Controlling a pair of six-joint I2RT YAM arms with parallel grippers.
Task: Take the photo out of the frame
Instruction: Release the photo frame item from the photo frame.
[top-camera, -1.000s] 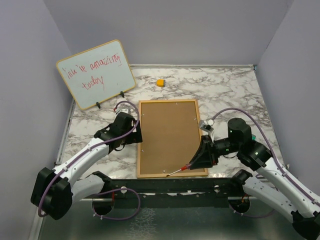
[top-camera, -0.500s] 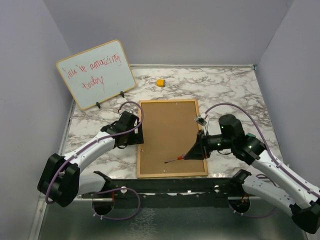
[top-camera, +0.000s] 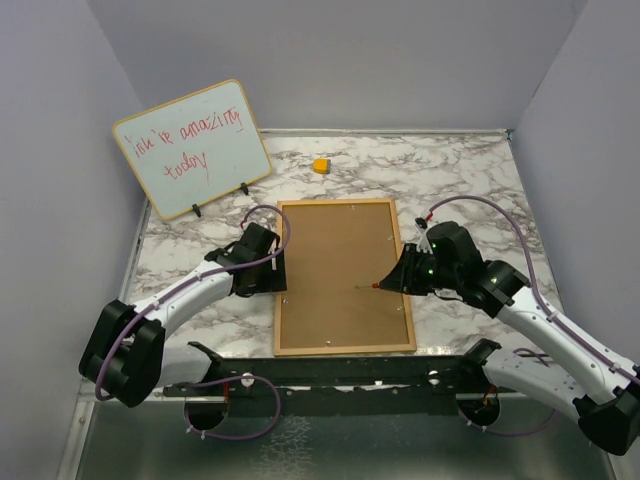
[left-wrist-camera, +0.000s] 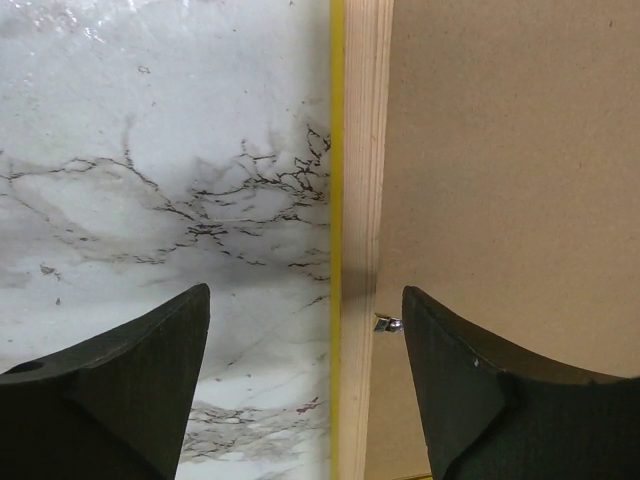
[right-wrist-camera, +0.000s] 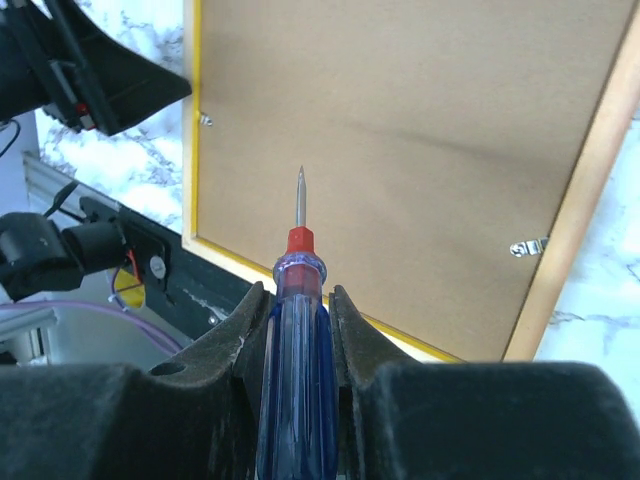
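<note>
Your right gripper (right-wrist-camera: 297, 295) is closed tight on the blue handle of a screwdriver (right-wrist-camera: 295, 380). The red collar and bare shaft stick out past the fingertips, and the tip hangs over the brown back of the frame (right-wrist-camera: 400, 120); you cannot tell whether it touches. Your left gripper (left-wrist-camera: 305, 300) is wide open and holds nothing. Its two fingers straddle the frame's 9 o'clock edge, one over marble and one over the backing.

The frame (top-camera: 330, 310) lies back-up in the middle of the tabletop (top-camera: 450, 170), long side running from 12 to 6 o'clock. The photo is hidden in every view. The right gripper (top-camera: 395, 280) comes in over the frame's 3 o'clock edge, and the left gripper (top-camera: 272, 272) sits opposite. At 12 o'clock beyond the frame lies a small yellow block (top-camera: 320, 166). At 10 o'clock a whiteboard (top-camera: 192, 148) with red handwriting leans on a stand.

The tabletop is white marble with grey veining, boxed in by plain lilac-grey walls (top-camera: 350, 60).

The left wrist view shows the frame's thin yellow border beside pale wood (left-wrist-camera: 362, 150), with a small metal clip (left-wrist-camera: 385, 323) between the fingers. The right wrist view shows another clip (right-wrist-camera: 528, 247) at the far edge.
</note>
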